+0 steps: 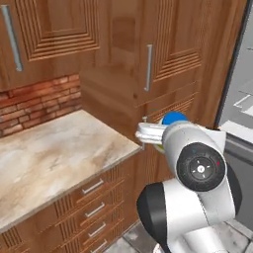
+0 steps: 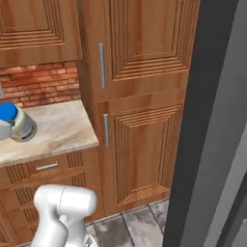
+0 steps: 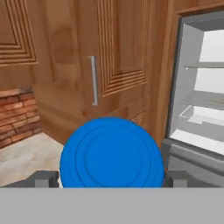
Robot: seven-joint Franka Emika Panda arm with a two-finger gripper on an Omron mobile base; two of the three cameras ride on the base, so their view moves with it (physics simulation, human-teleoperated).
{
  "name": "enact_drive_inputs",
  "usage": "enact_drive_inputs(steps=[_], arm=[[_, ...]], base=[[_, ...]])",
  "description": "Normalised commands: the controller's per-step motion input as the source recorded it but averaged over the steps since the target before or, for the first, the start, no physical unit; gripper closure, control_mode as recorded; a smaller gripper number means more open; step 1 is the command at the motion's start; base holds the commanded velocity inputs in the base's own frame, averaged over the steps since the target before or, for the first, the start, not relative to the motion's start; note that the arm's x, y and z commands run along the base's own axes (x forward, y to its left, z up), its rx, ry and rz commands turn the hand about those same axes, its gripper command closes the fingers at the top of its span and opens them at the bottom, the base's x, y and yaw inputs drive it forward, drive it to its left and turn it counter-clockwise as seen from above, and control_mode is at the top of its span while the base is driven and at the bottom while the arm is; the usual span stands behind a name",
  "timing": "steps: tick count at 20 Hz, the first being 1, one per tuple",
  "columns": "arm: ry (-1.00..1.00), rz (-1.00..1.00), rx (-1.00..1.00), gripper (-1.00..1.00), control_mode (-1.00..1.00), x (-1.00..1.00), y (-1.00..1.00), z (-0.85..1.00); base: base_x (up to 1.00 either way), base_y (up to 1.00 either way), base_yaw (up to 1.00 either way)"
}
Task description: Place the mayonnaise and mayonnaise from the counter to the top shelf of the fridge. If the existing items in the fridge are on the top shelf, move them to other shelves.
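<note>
A mayonnaise jar (image 3: 111, 153) with a round blue lid sits between my gripper's (image 3: 111, 179) two dark fingertips (image 3: 43, 178), which are shut on its sides. Seen from the right base, the jar (image 2: 20, 124) hangs tilted above the counter (image 2: 58, 130), at the picture's left edge. In the left base view its blue lid (image 1: 174, 117) peeks out behind my white hand, off the counter's (image 1: 49, 158) corner. The open fridge (image 3: 197, 109) stands to the right, with pale shelf panels (image 3: 203, 65) inside. I cannot make out any items on them.
A tall wooden cabinet (image 2: 140, 96) with steel bar handles (image 2: 101, 65) stands between the counter and the fridge. Red brick wall (image 1: 39, 101) backs the counter. The fridge's dark side wall (image 2: 207, 120) rises at the right. White drawers (image 3: 199, 116) sit low in the fridge.
</note>
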Motion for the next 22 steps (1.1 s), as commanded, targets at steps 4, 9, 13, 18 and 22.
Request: enact_drive_inputs(steps=[4, 9, 13, 18, 22], arm=[[0.0, 0.0, 0.0, 1.0, 1.0, 0.0, 0.0, 0.0], [0.0, 0.0, 0.0, 1.0, 1.0, 0.0, 0.0, 0.0], [0.0, 0.0, 0.0, 1.0, 1.0, 0.0, 0.0, 0.0], [0.0, 0.0, 0.0, 1.0, 1.0, 0.0, 0.0, 0.0], [0.0, 0.0, 0.0, 1.0, 1.0, 0.0, 0.0, 0.0]], base=[[-0.34, -0.37, -0.71], [0.03, -0.32, -0.7], [0.5, 0.07, -0.5], [0.76, 0.42, -0.34], [0.55, 0.06, -0.32]])
